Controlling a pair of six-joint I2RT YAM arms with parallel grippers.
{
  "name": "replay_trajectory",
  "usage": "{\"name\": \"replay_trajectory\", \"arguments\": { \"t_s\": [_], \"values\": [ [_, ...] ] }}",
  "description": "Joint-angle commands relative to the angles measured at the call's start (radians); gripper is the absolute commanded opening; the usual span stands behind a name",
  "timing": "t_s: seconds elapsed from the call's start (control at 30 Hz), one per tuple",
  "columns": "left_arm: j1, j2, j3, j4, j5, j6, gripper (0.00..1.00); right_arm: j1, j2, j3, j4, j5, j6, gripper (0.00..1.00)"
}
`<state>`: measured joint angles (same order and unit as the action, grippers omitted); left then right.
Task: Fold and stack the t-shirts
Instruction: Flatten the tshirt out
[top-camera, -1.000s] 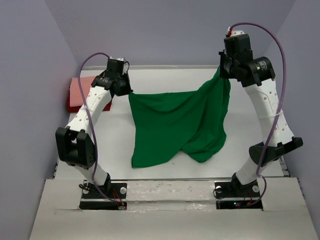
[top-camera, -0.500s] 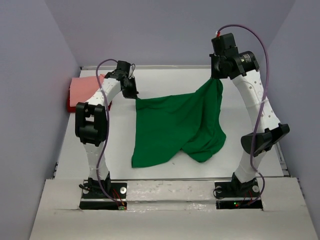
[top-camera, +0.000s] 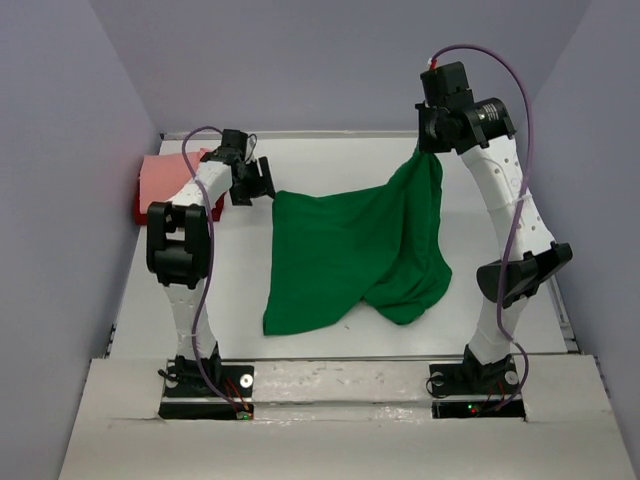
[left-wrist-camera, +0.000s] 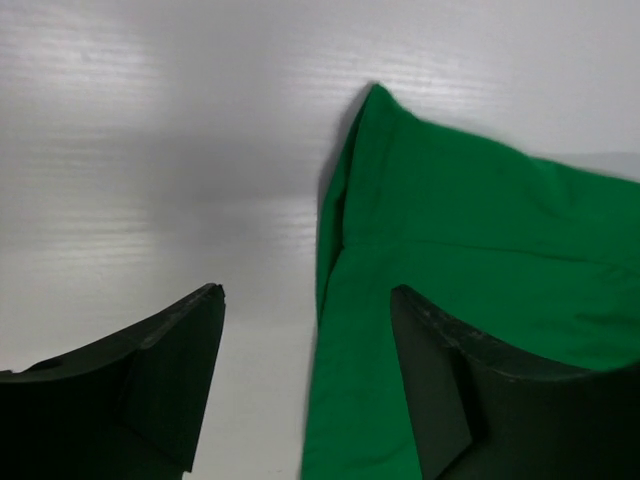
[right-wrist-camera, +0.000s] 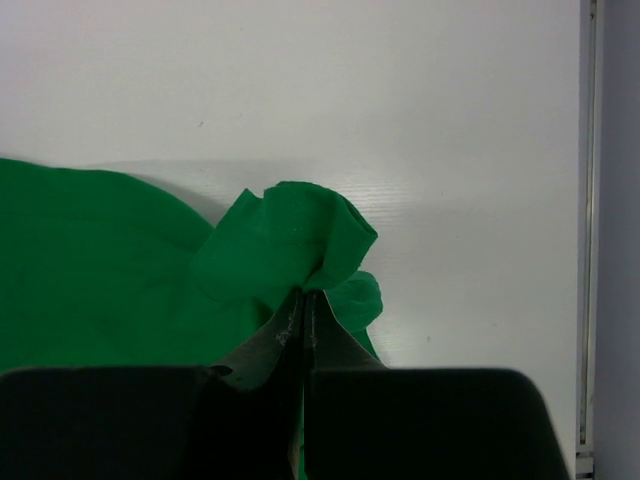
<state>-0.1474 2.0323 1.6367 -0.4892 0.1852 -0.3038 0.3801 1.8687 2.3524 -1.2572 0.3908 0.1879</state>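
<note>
Left gripper (top-camera: 258, 183) sits just beside the green t-shirt's (top-camera: 345, 250) far-left corner from above, while the right gripper (top-camera: 430, 150) holds its far-right corner up off the table (top-camera: 230, 290) — the pink t-shirt (top-camera: 165, 172) lies far left. Left wrist: jaws wide, cloth loose between them. Right wrist: jaws pinched on a green fold.

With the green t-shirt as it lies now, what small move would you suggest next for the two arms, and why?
Probably keep the right gripper holding its corner up, and move the left one right and down onto the far-left corner and close it. The right gripper pinches one corner of the green t-shirt, lifted off the table, while the left gripper stands open beside its corner, which lies flat.
</note>
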Motion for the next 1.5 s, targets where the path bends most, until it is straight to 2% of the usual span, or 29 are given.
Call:
{"name": "replay_trajectory", "arguments": {
  "t_s": [0.0,0.13,0.2,1.0,1.47],
  "values": [
    [-0.003,-0.087,-0.1,0.089,0.082,-0.024,0.73,0.005,-0.02,0.041,0.012,-0.007,0.001,0.0],
    [-0.003,-0.052,-0.145,0.179,0.271,-0.047,0.66,0.005,-0.022,0.065,0.01,-0.023,0.002,0.0],
    [-0.004,-0.063,-0.167,0.222,0.302,-0.072,0.63,0.005,-0.02,0.062,0.008,-0.018,0.001,0.0],
    [-0.015,0.051,-0.049,0.189,0.224,-0.069,0.62,0.005,-0.068,0.053,0.021,-0.029,-0.002,0.0],
    [-0.015,0.115,-0.041,0.17,0.2,-0.074,0.62,0.005,-0.059,0.061,0.03,-0.046,-0.001,0.0]
  ]
}}
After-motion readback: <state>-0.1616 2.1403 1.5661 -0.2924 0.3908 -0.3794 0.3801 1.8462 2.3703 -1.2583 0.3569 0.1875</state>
